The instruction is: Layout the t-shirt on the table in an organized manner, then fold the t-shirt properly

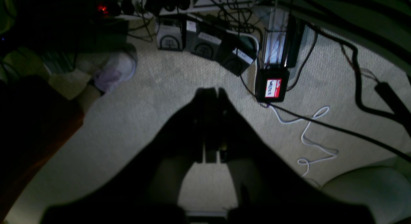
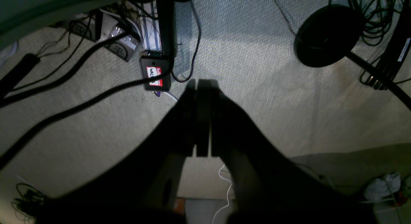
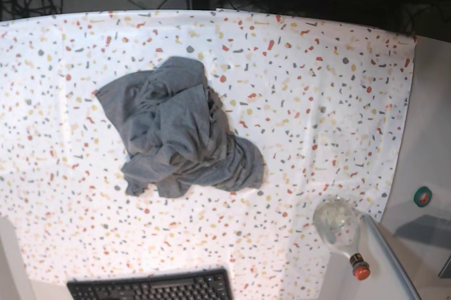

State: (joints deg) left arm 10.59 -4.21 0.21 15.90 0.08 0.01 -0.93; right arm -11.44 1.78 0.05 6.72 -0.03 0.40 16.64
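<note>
Speckled table [image 3: 338, 89], crumpled t-shirt [image 3: 180, 131], both grippers [image 1: 210, 92] [image 2: 200, 84] closed, elsewhere over carpet.

keyboard [image 3: 151, 287] cut off at bottom edge; t-shirt [image 3: 180, 131] crumpled, neckline hidden.

Base overhead — wrists floorward, under-table.

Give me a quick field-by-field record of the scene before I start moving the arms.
shirt: grey t-shirt lies crumpled in a heap, not spread out, not folded
shirt place: on the speckled table, left of centre in the base view
left hand: left hand shut, holds nothing, over the carpet, off the table
right hand: right hand shut, holds nothing, over the carpet
arms in base view: left gripper just seen at the top edge
other things: black keyboard at the near edge; clear bottle with red cap near the right corner
task stage: not begun
</note>
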